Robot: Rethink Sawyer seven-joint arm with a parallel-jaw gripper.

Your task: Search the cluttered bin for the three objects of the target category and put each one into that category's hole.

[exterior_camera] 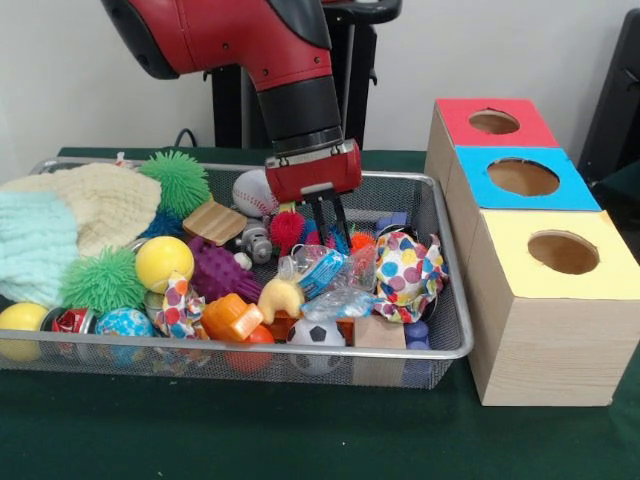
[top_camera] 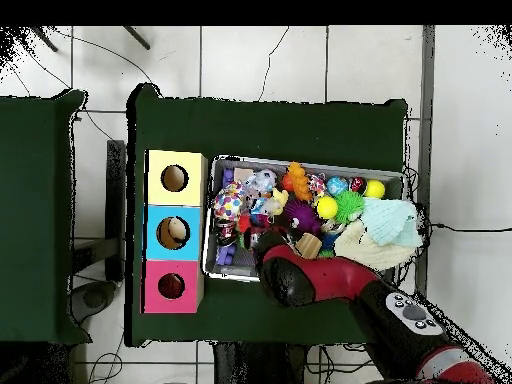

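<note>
The wire mesh bin (exterior_camera: 455, 345) sits on the green table, packed with toys; it also shows in the overhead view (top_camera: 310, 162). My gripper (exterior_camera: 329, 228) hangs low over the bin's middle back, its dark fingers slightly apart and closing on a blue-and-pink spiky toy, just right of a red spiky ball (exterior_camera: 288, 228). A small tan-yellow plush toy (exterior_camera: 280, 297) lies in front of the gripper among crinkled plastic wrap. No other plush toy shows clearly. The red-topped box's hole (exterior_camera: 494, 122) is at the far right, behind the blue-topped and yellow-topped boxes. In the overhead view the gripper shows at the end of my arm.
A baseball (exterior_camera: 252, 192), green spiky balls (exterior_camera: 180, 180), a yellow ball (exterior_camera: 163, 262), a purple knobbly ball (exterior_camera: 220, 270), a polka-dot cloth (exterior_camera: 408, 275) and knit hats (exterior_camera: 100, 200) fill the bin. The blue-topped box's hole (exterior_camera: 523, 177) and the yellow-topped box's hole (exterior_camera: 563, 252) are nearer.
</note>
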